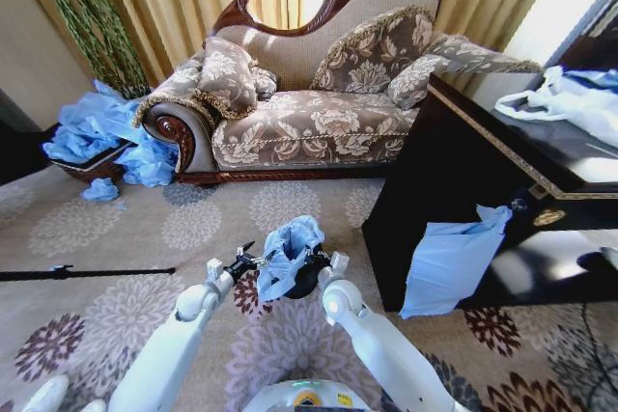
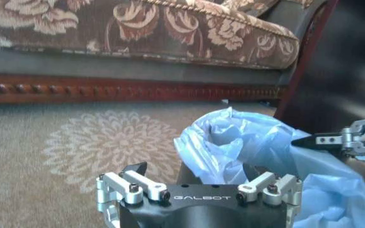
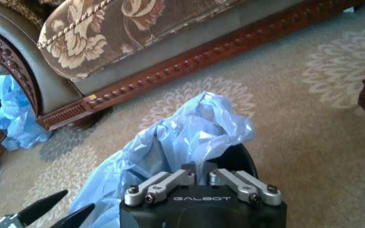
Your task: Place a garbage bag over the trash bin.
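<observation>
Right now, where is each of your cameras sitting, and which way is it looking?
Head view: up on the head, looking down at both arms, the garbage bag and trash bin on the carpet, sofa behind.
Left wrist view: low behind the left gripper, facing bag and sofa base.
Right wrist view: behind the right gripper, facing the bag.
All views share the bag; each wrist view shows the other arm's fingers.

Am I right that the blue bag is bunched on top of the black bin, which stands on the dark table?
Not quite. The blue bag is bunched on the black bin, but the head view shows it standing on the carpet.
</observation>
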Robot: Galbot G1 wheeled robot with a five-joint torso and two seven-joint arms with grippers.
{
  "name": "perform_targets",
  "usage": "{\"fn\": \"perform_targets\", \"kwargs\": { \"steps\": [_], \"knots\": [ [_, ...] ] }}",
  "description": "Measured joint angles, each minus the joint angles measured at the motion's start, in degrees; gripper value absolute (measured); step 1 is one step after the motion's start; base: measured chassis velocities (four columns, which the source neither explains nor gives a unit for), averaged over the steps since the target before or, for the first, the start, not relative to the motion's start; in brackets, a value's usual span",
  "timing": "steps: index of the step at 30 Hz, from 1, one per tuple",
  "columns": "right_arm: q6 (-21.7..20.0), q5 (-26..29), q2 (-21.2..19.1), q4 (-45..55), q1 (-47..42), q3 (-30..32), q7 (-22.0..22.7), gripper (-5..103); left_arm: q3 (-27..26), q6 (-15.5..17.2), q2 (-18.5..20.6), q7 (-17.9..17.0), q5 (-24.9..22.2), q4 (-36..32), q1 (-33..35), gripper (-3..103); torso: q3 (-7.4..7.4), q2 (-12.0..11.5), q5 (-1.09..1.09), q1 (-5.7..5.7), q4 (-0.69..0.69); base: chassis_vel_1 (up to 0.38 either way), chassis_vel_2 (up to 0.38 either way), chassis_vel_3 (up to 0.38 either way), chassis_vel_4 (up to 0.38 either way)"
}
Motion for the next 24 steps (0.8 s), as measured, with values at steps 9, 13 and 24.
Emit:
{"fn": "perform_targets", "kwargs": {
  "steps": [9,13,24],
  "knots": [
    [0.1,-0.3,0.2,-0.3,0.2,-0.4,-0.4,0,0.9,0.7,-0.9,-0.3,-0.2,2.7,-2.4,100,0.00,0.0,0.00,0.00,0.00,0.000,0.000,0.000,0.000],
    [0.1,-0.4,0.2,-0.3,0.2,-0.4,-0.4,0,1.2,0.7,-1.3,-0.4,-0.1,3.5,-3.0,94,0.00,0.0,0.00,0.00,0.00,0.000,0.000,0.000,0.000],
    [0.1,-1.5,-0.1,-0.3,-0.5,-0.6,-0.9,0,1.4,0.0,-1.5,0.4,0.6,3.5,-2.2,59,0.00,0.0,0.00,0.00,0.00,0.000,0.000,0.000,0.000]
  ]
}}
